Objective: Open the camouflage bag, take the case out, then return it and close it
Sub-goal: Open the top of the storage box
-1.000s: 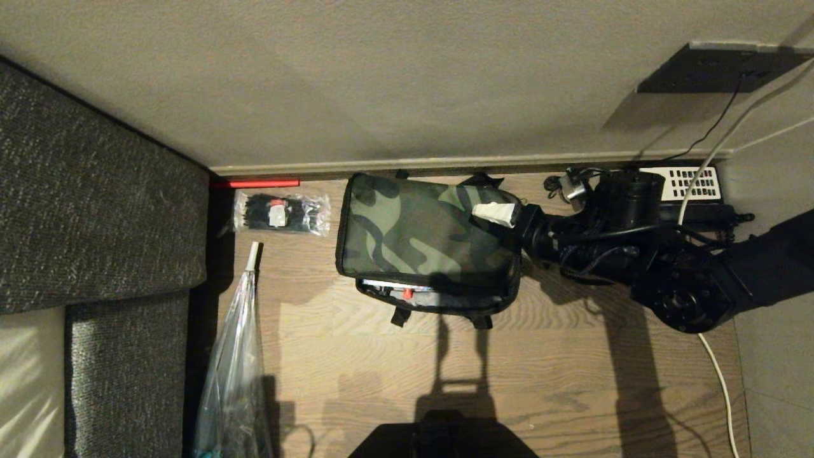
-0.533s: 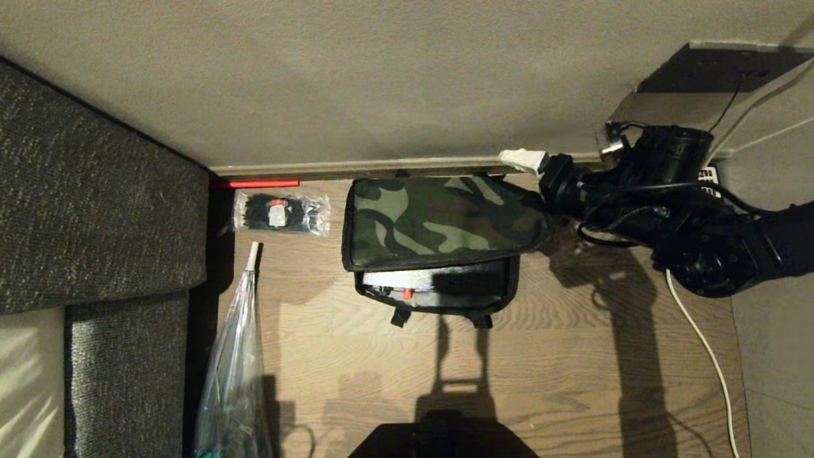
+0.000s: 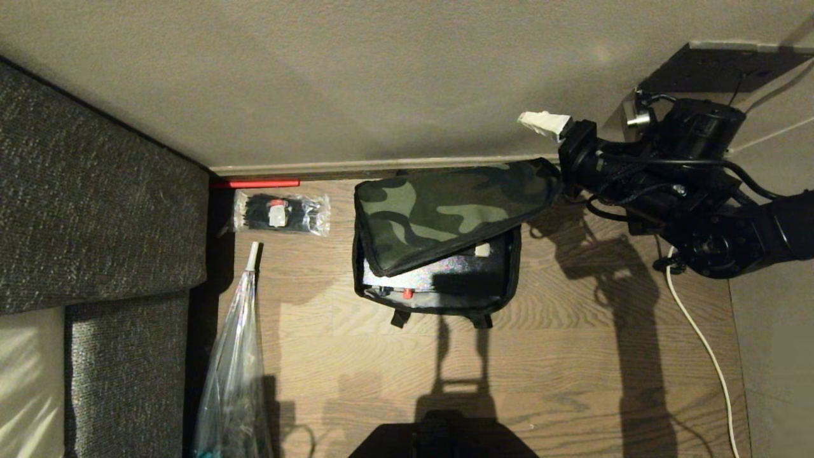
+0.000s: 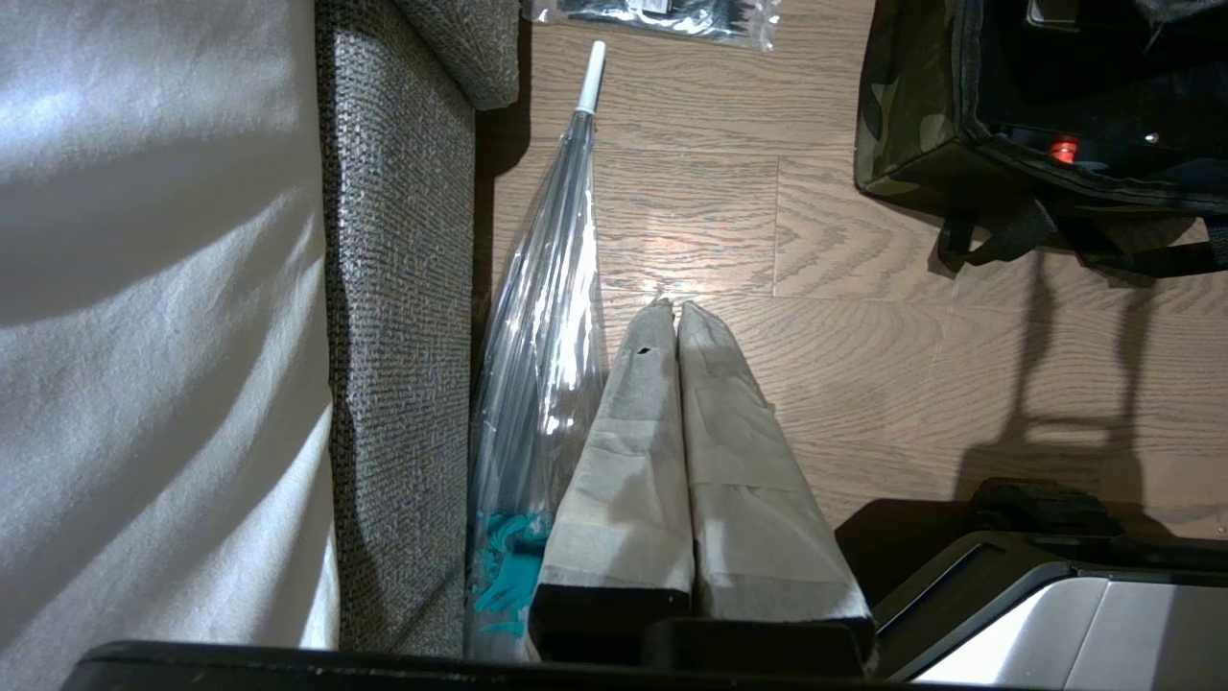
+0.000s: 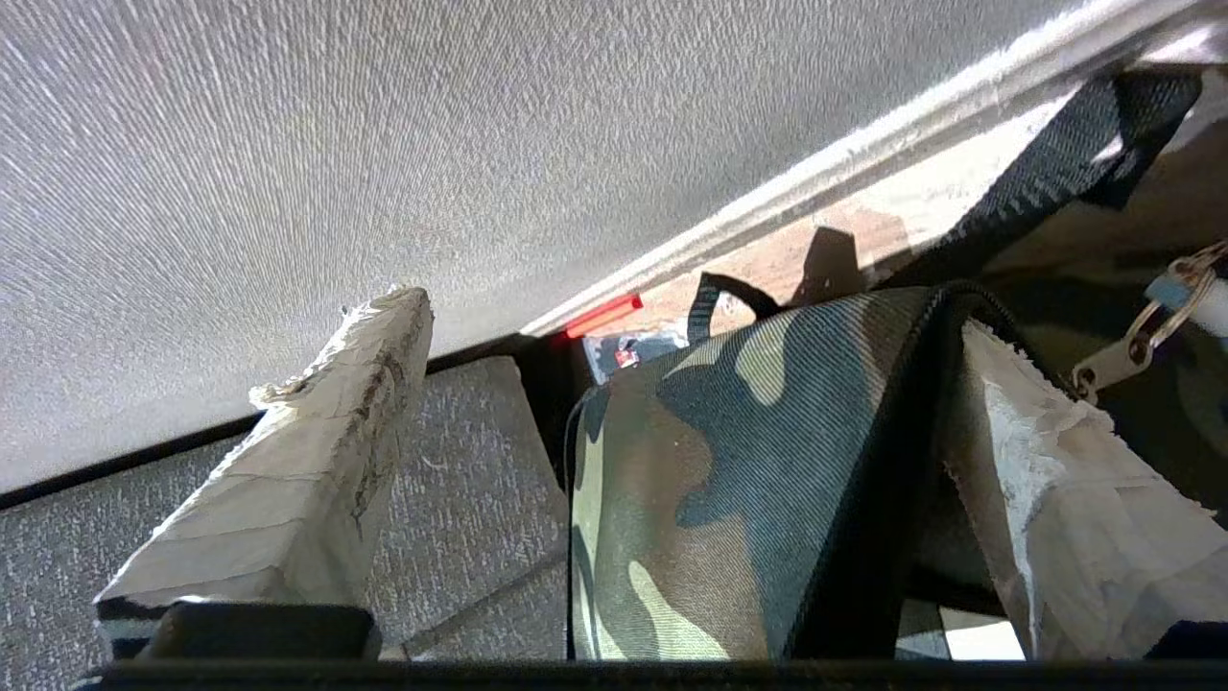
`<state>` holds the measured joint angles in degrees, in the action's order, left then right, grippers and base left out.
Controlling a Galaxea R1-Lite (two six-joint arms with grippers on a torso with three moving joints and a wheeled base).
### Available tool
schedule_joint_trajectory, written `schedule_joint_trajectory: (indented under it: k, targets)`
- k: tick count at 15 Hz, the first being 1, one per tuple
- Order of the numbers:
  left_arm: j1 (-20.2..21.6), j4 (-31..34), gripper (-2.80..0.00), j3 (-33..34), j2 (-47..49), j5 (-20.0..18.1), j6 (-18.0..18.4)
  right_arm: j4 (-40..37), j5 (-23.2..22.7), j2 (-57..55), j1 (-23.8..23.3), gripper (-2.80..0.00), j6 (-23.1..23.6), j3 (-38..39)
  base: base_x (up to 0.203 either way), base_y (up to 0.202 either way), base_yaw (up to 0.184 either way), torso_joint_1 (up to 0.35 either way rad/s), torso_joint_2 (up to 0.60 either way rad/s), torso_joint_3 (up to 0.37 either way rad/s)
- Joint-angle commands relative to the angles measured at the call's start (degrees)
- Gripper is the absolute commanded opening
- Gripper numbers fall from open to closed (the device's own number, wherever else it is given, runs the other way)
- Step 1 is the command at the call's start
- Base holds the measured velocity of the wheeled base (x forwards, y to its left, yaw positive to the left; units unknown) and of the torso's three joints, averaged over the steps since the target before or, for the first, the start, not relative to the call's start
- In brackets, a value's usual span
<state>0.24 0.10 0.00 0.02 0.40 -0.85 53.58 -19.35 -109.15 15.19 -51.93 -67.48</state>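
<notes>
Camouflage bag [image 3: 439, 254] sits on the wood floor against the wall, lid raised at its right end. Right gripper [image 3: 552, 156] spread wide at that lid corner: one finger above, one under the flap, no pinch. Case [image 3: 432, 280] inside the bag, red knob showing. Left gripper [image 4: 674, 317] closed, empty, beside the umbrella [image 4: 547, 336].

The right pincer [image 3: 552, 152] rises toward the wall, its jaws spread wide, one finger under the lid's edge. The lid of the camouflage bag [image 3: 445, 210] lifts at that corner, uncovering more of the case [image 3: 439, 280] inside.
</notes>
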Motion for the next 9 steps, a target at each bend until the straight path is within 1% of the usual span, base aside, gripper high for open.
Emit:
schedule_joint_trajectory:
  k: [1,6,9]
  targets:
    - [0.02,-0.01,-2.8,0.18,-0.11,0.04,-0.03,0.76,-0.17,-0.08,-0.24,0.0,-0.28,-0.2,0.0,0.0,0.0,0.0,0.0,0.0]
    - [0.02,-0.01,-2.8,0.18,-0.11,0.04,-0.03,3.99,-0.34,0.08,-0.39,0.0,0.08,-0.65,0.0,0.0,0.0,0.0,0.0,0.0]
    - [0.02,-0.01,-2.8,0.18,-0.11,0.04,-0.04,5.66,-2.0,1.13,-1.04,0.0,0.16,-0.9,0.0,0.0,0.0,0.0,0.0,0.0]
